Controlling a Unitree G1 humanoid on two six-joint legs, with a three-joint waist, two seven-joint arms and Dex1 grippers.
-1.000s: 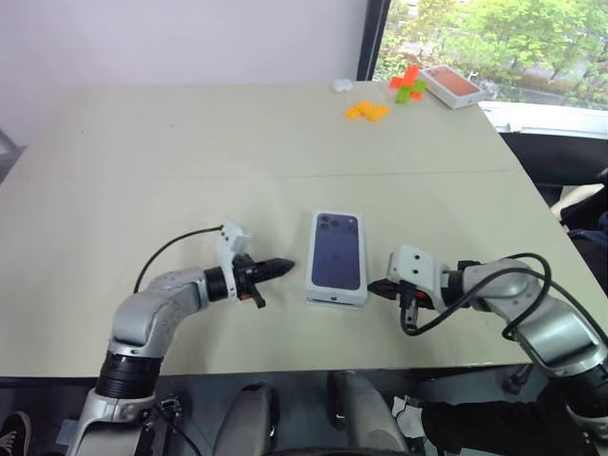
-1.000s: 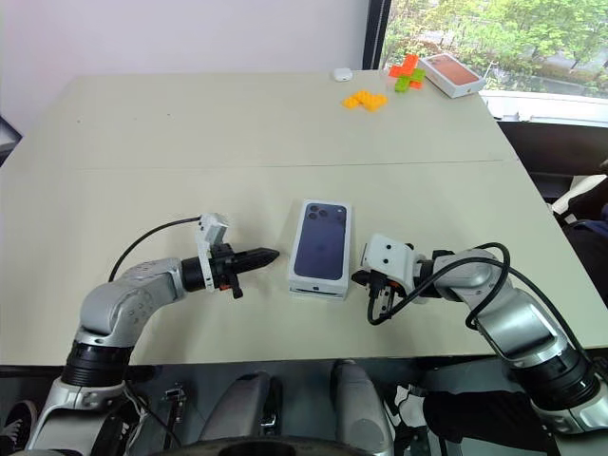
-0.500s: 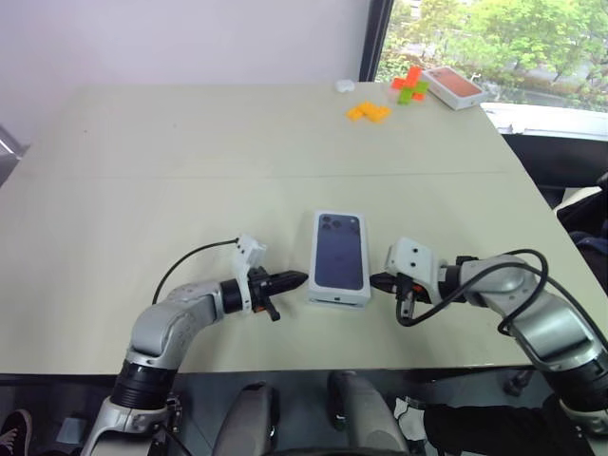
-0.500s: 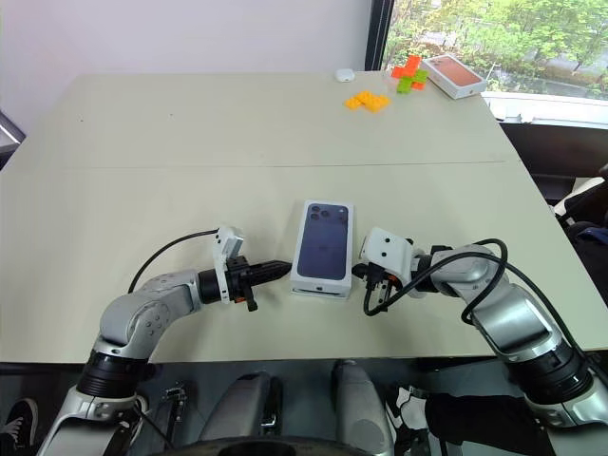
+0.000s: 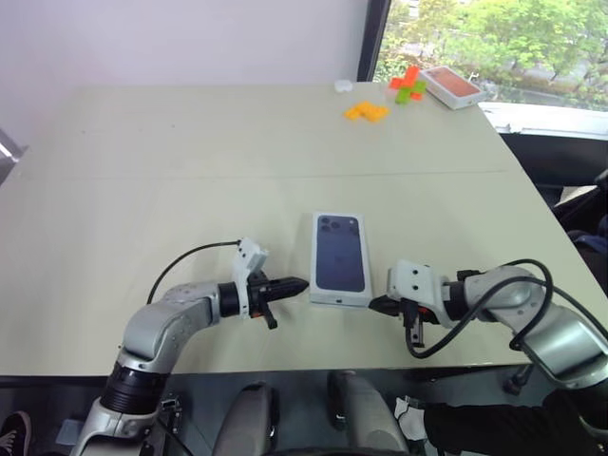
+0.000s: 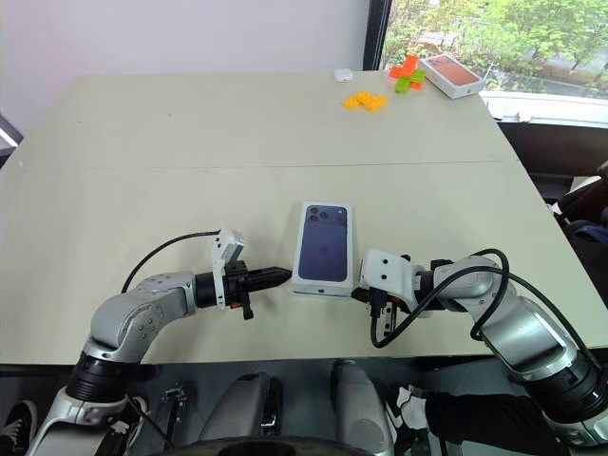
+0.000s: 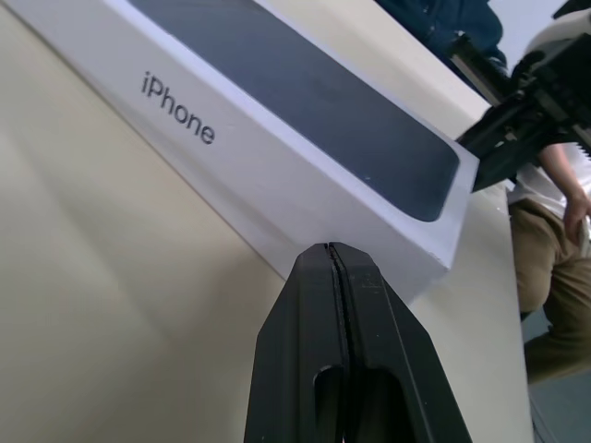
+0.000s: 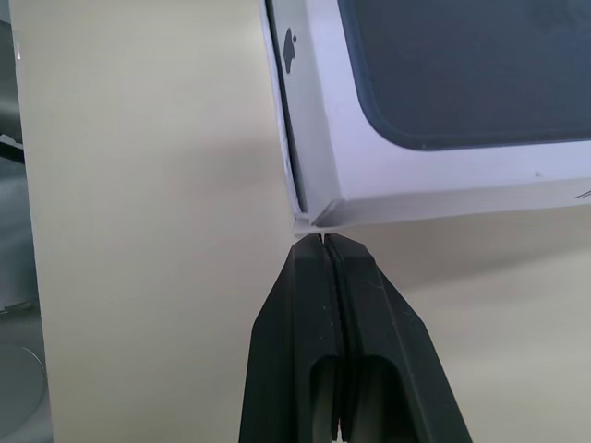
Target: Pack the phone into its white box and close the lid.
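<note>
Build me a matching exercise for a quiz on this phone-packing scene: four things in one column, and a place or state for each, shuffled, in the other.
Things:
1. lid
2. left gripper
3. orange-topped box
4. yellow blocks

Places or states:
A. far corner of the table, by the window
B. printed with a dark phone, sitting on the white box
C. shut, tips at the box's near left corner
D. far side, loose on the tabletop

Pairs: 1-B, 2-C, 3-A, 4-D
</note>
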